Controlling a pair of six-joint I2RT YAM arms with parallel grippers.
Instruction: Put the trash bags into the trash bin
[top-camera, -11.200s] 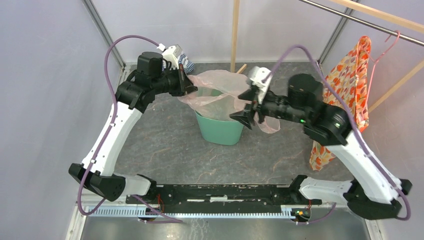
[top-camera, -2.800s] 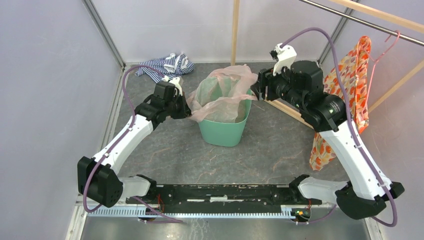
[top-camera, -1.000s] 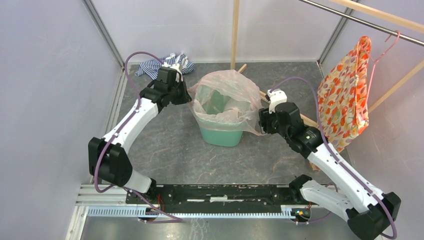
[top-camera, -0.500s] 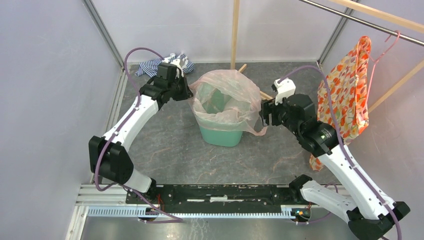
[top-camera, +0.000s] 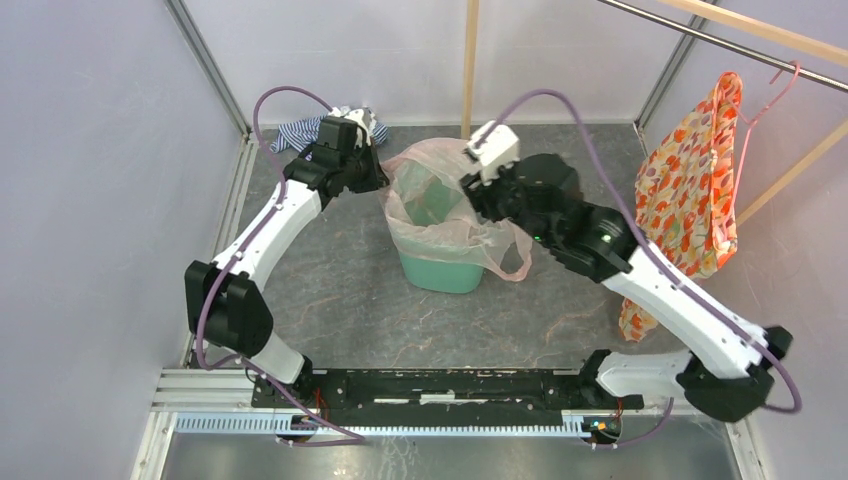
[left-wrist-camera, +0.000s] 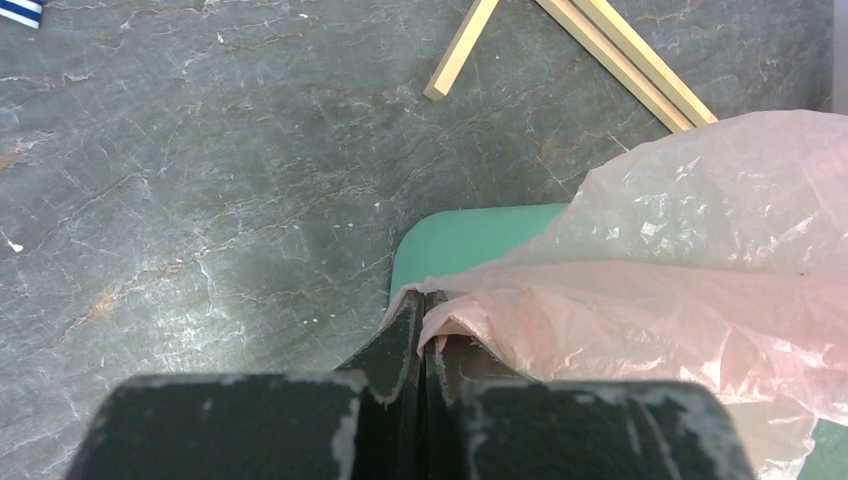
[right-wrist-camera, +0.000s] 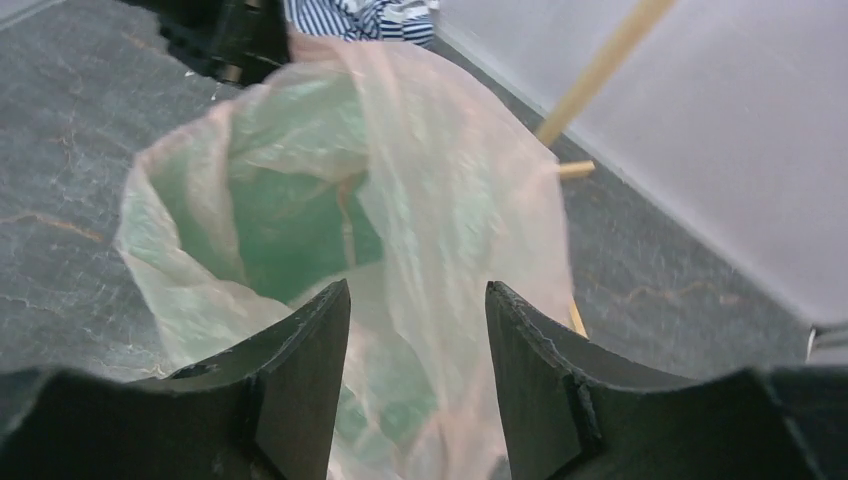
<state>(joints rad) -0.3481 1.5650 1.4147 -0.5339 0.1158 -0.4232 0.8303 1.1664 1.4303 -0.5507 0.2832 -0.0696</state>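
One dark grey marbled table (top-camera: 330, 290), two white-and-black robot arms on it: left arm (top-camera: 265, 230) reaching to the bin's back-left, right arm (top-camera: 670, 300) bent in over the bin from the right. One orange floral garment (top-camera: 700, 190) hangs on one pink wire hanger (top-camera: 775, 95) at far right, well apart from the bin. One mint-green rectangular plastic trash bin (top-camera: 440, 270), upright, mid-table. One thin pale pink crinkly plastic trash bag (top-camera: 425, 157) sits in the bin's mouth, opening upward, its edge spread over the rim, one loose flap hanging down the outside at front right. One blue-white striped cloth (top-camera: 300, 130) bunched in the back-left corner. One upright pale wooden post (top-camera: 469, 65) behind the bin; one short wooden slat (left-wrist-camera: 460, 48) and a long pair (left-wrist-camera: 620, 62) lie flat on the table. Left gripper (left-wrist-camera: 422, 300) clenched, pinching the bag's edge just beside the bin rim. Right gripper (right-wrist-camera: 418, 295) spread apart above the bag's opening, grasping nothing.
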